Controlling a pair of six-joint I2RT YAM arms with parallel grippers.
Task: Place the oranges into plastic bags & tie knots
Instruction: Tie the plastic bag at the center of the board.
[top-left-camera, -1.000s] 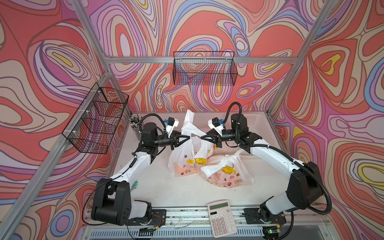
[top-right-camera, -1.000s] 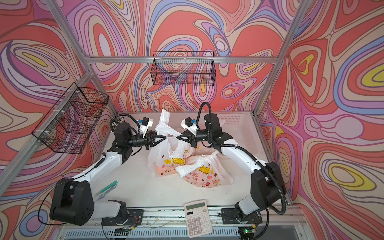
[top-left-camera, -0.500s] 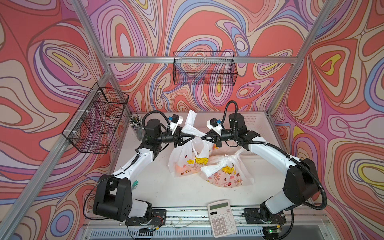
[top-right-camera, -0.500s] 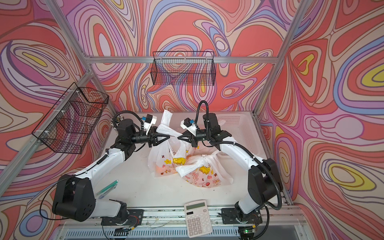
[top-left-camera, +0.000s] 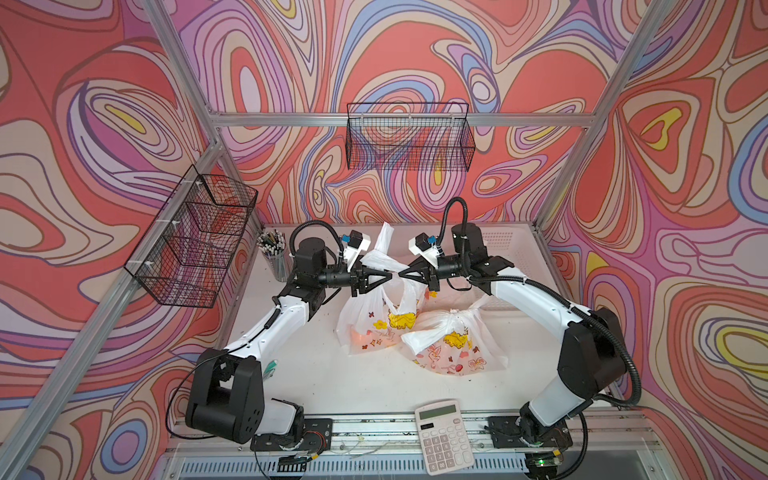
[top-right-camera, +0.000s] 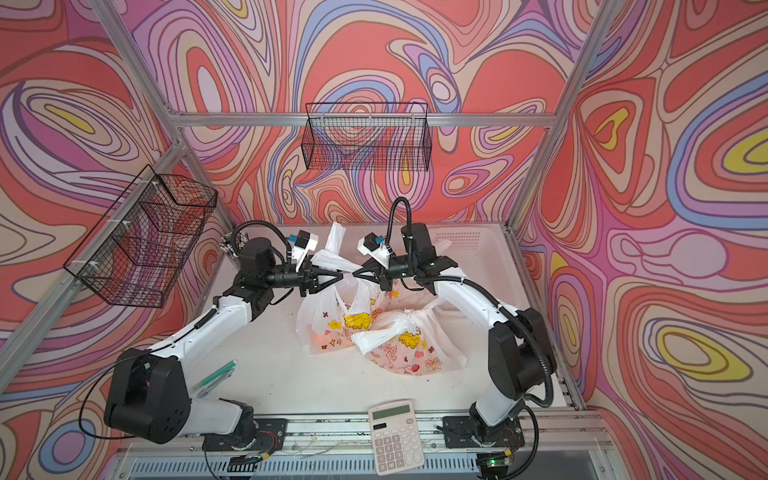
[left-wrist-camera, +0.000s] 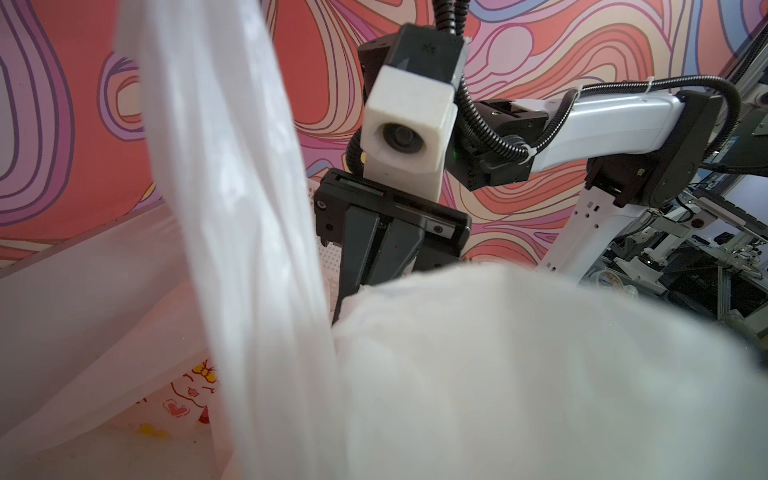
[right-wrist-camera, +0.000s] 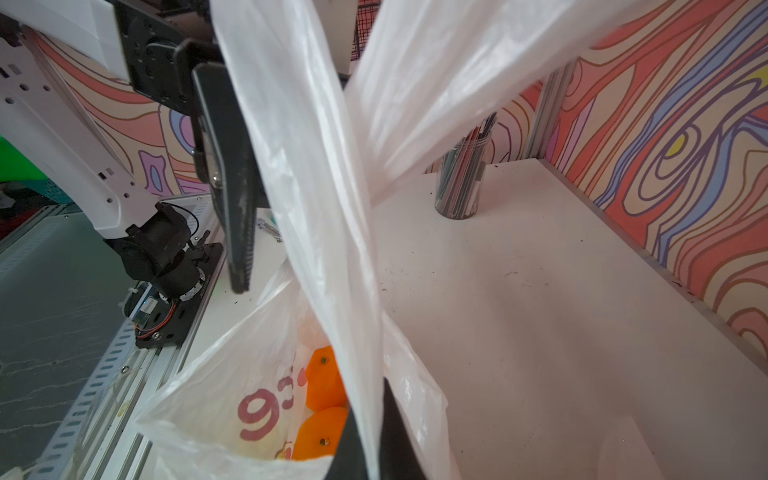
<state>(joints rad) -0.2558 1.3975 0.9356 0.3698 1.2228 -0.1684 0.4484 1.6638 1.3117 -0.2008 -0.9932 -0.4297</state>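
A printed plastic bag (top-left-camera: 380, 322) stands upright mid-table, with oranges (right-wrist-camera: 322, 432) showing inside it. Its two handle strips cross in an X (right-wrist-camera: 353, 166) above the mouth. My left gripper (top-left-camera: 388, 275) is closing on one handle, and my right gripper (top-left-camera: 402, 274) is shut on the other (right-wrist-camera: 365, 415). The tips nearly touch in both top views. In the left wrist view plastic hides my own jaws. A second bag (top-left-camera: 455, 351) lies on its side at front right, closed by a knot (top-left-camera: 453, 321).
A cup of pens (top-left-camera: 274, 253) stands at the back left and a white perforated basket (top-left-camera: 498, 241) at the back right. A calculator (top-left-camera: 444, 434) lies on the front rail, a green pen (top-right-camera: 216, 372) by the left arm's base. Wire baskets (top-left-camera: 409, 137) (top-left-camera: 195, 237) hang on the walls.
My left gripper has moved right along the handle toward the right gripper, closing the gap between the tips. The right gripper has barely shifted. Both bags stay put.
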